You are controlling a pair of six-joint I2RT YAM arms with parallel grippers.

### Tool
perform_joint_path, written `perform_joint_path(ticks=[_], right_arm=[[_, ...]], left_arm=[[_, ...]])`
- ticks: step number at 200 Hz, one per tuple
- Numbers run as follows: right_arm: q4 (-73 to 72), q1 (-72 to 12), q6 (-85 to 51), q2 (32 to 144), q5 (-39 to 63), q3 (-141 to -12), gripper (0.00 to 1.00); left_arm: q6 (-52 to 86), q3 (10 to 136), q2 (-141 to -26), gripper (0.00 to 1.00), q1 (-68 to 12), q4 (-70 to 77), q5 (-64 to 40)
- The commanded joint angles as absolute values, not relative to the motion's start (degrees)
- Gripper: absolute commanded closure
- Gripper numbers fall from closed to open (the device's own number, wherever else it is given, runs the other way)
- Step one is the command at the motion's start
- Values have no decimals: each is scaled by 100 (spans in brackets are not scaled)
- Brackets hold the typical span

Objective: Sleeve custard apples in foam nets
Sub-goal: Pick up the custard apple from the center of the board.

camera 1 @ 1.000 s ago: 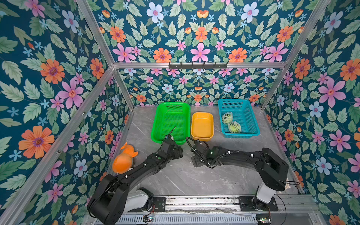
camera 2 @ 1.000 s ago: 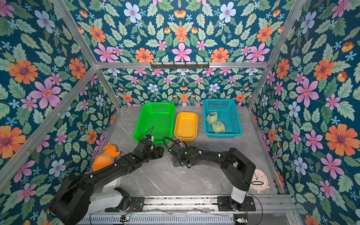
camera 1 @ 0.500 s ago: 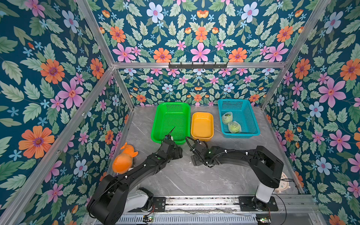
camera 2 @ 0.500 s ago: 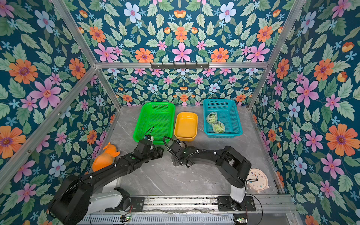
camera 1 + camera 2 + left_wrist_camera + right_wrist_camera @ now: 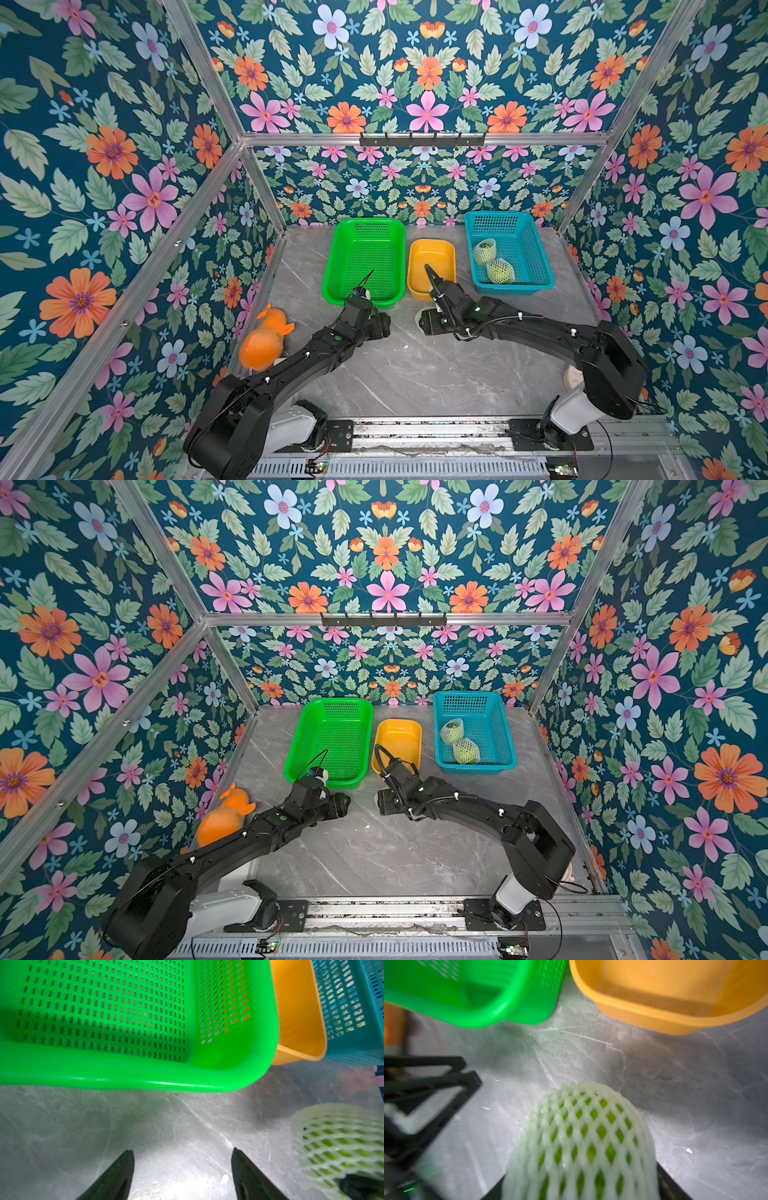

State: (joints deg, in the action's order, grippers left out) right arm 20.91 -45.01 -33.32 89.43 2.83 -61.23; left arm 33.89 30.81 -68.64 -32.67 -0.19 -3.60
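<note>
Pictured: the third custard apple (image 5: 601,1132), already inside its foam net (image 5: 571,1105), at or just above the grey table (image 5: 415,374) (height not clear). Sits just on the near side of the yellow tub (image 5: 432,255), a little right of the green basket (image 5: 330,266). Lies between the fingers (image 5: 668,1192) of the right gripper (image 5: 581,1188), both close against the sides of the net. Clamped on it, not merely alongside.

To the left, by the green basket's near rim: the left gripper (image 5: 182,1167), fingers (image 5: 116,1178) well apart, holding nothing.

Farther right, in the blue basket (image 5: 515,286): two more custard apples (image 5: 484,251), both sleeved. By the left wall, well apart from it all: an orange plush toy (image 5: 264,343).

Looks light to lift, firm under the bumps yet easily bruised. Net soft and springy, likely to slide on the skin or peel back if tugged. Best taken across the widest part, through the foam, with gentle pressure, never by the loose end of the net alone. Probably calls for a level carry right, to join the pair in the blue basket.
</note>
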Motion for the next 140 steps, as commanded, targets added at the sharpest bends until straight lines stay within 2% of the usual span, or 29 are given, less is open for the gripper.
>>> perform_joint_path(ticks=[1,41,72,105,140], right_arm=[[2006,-4103,-3581,8618,1641,-6043,34],[1597,-3029,-3872,8172,3712,-5902,36],[1739,-2621,-3754,8273,5151,-6091,36],[2483,-2568,-3294,8546,5490,-6407,34],[1704,-2435,-3747,8727,5953,-6208,34]], left_arm=[[3346,3200,-6855,22,-3263,360,-1025],[3327,3357,-6860,20,-3269,880,-2027],[2826,3451,-6785,19,-3269,652,-2083],[2432,3533,-6710,18,-3266,347,-2075],[2312,3479,-6601,18,-3268,294,-1977]])
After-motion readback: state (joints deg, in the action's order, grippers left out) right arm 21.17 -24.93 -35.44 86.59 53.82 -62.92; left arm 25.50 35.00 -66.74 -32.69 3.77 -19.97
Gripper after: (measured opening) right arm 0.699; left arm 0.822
